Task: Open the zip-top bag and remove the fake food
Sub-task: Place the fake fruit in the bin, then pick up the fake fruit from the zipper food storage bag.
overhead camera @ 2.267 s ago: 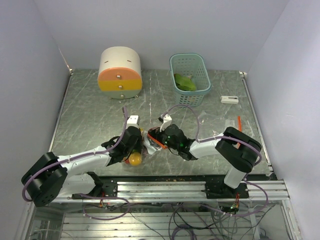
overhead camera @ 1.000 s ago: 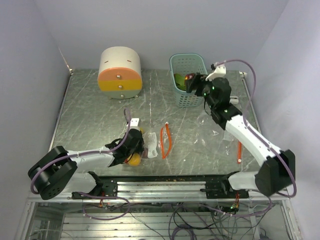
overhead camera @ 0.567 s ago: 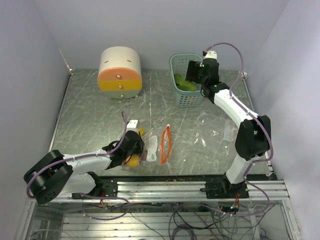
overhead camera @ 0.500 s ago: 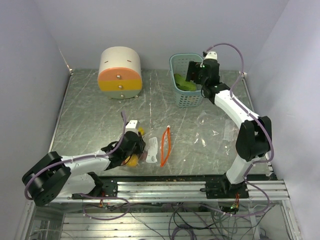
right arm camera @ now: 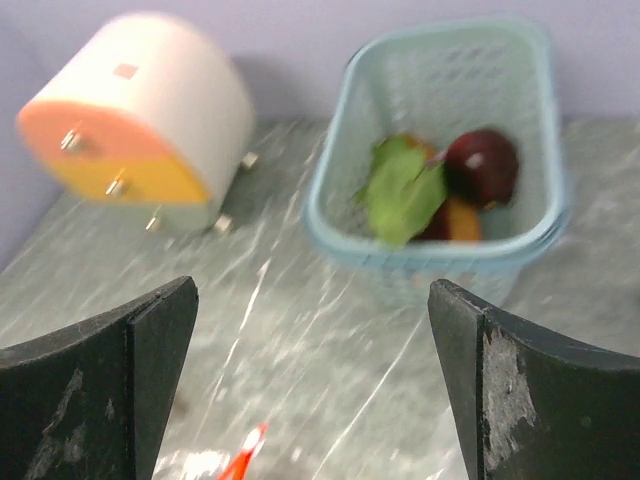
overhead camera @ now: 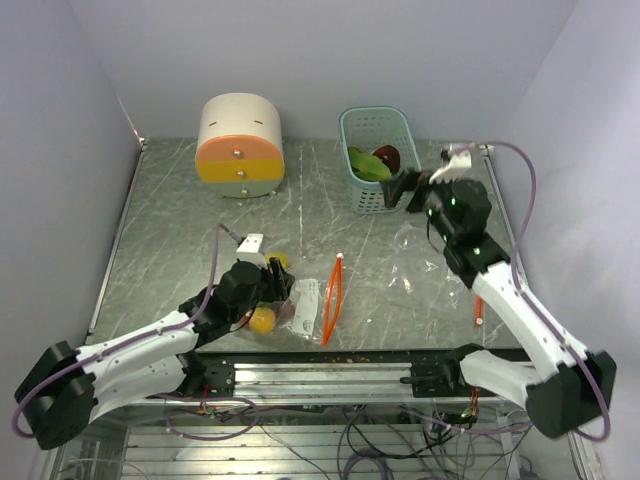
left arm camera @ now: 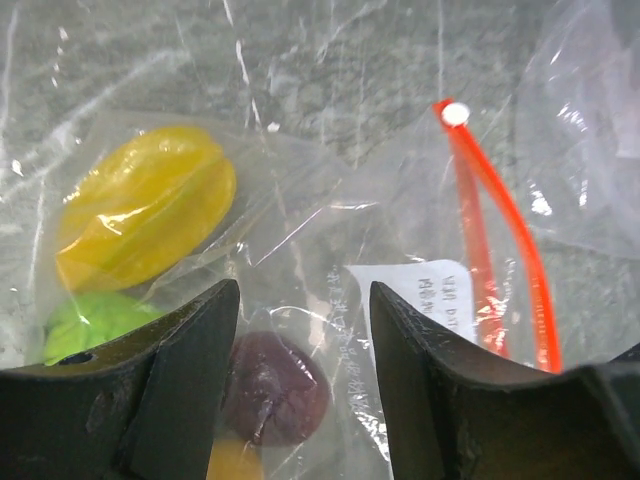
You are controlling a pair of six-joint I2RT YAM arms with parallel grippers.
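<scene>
Lying under spread left end effector (left arm camera: 300, 300): bagged fake food (left arm camera: 145, 215); right end effector (right arm camera: 312, 290) agape.

A gray marbled table (overhead camera: 180, 230) fills the space between pale lavender walls. At 11 o'clock on it stands a round cream drawer box (overhead camera: 240, 145), its flat front salmon above and yellow below, with three small knobs in a column. At 1 o'clock, well apart from the box, stands a pale teal mesh basket (overhead camera: 372, 197), upright. At 6 o'clock a metal rail (overhead camera: 330, 375) runs along the table's near edge.
</scene>
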